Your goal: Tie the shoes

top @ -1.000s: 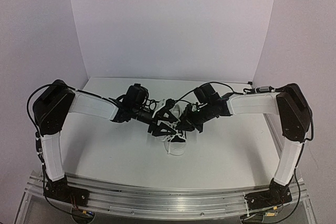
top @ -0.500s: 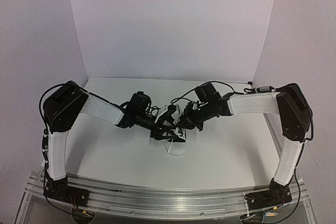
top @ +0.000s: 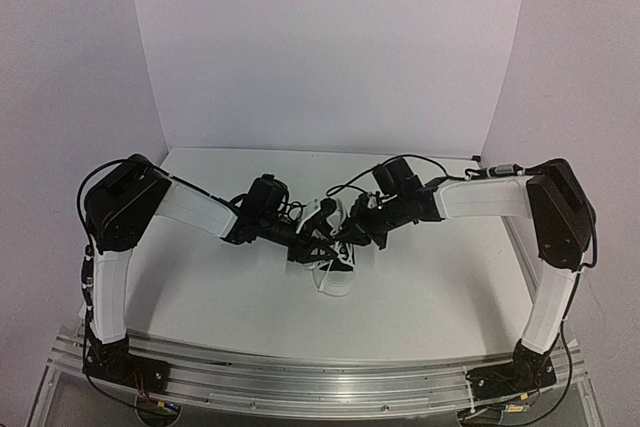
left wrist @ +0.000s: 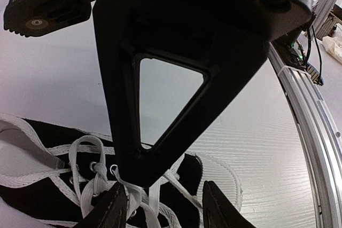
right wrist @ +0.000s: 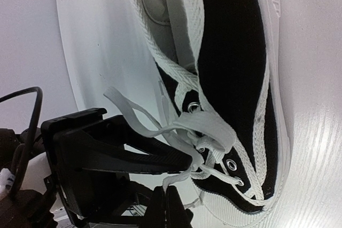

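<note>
Black canvas sneaker (top: 335,272) with a white rubber toe cap and sole sits near the middle of the pale counter (top: 200,287). In the overhead view its toe points toward 6 o'clock, and both arms meet over its lacing. The left tool (left wrist: 163,209) is at 9 o'clock of the lacing. Its fingers stand partly apart, straddling the flat white laces (left wrist: 88,150) by the upper eyelets, with nothing clamped as far as I can see. The right tool (right wrist: 164,196), at 2 o'clock, is closed. A lace strand runs straight into its tips and seems to be pinched there. The shoe looks small and light, so a hard tug would likely slide or tip it. The laces are soft, limp and flat. Take a free strand clear of the eyelets, pinched across its flat face so it cannot slip.
</note>
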You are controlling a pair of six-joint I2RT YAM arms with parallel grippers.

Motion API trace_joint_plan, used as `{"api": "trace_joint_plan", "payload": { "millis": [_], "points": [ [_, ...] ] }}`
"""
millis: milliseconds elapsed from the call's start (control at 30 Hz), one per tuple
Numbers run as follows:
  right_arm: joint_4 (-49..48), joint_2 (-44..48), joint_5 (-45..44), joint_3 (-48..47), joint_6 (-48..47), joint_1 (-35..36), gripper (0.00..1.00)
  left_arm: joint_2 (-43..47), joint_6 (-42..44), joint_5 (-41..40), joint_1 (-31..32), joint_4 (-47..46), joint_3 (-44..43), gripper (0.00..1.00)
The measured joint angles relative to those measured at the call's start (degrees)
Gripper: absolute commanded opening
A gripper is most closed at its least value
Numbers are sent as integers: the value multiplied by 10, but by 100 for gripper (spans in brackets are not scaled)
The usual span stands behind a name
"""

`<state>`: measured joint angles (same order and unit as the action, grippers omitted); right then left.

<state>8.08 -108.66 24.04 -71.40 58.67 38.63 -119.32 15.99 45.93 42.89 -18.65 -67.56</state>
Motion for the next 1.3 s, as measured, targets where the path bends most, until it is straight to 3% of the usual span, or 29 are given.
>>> {"api": "trace_joint_plan", "payload": {
  "millis": [167,233,333,467,533,700,767,867,1000,1067,1200,1300],
  "points": [
    [-7,0,3,0,3,0,0,-15,2,1,0,-4,-9,27],
    [-8,0,6,0,4,-1,0,-19,2,2,-1,-5,-13,15],
    [-8,0,10,0,6,-1,0,-20,1,4,-2,-5,-17,5],
    [-10,0,13,0,8,-3,0,-20,-1,5,-3,-4,-22,0],
    [-11,0,15,0,8,-5,8,-20,-3,5,-4,-3,-25,0],
    [-11,0,17,-1,4,-13,48,-20,-12,8,-8,14,-35,0],
    [-10,0,16,-3,-3,-18,51,-20,-14,8,-10,32,-44,0],
    [-3,8,8,-4,-19,-28,48,-20,-17,5,-13,59,-62,0],
    [17,34,-19,-4,-40,-44,23,-20,-26,4,-18,92,-80,0],
    [30,42,-35,-9,-54,-50,18,-20,-29,4,-20,112,-87,0],
    [58,21,-62,-43,-96,-45,17,-24,-35,4,-21,146,-102,0],
    [68,-3,-71,-62,-123,-35,21,-28,-42,4,-21,163,-107,0]
  ]
}}
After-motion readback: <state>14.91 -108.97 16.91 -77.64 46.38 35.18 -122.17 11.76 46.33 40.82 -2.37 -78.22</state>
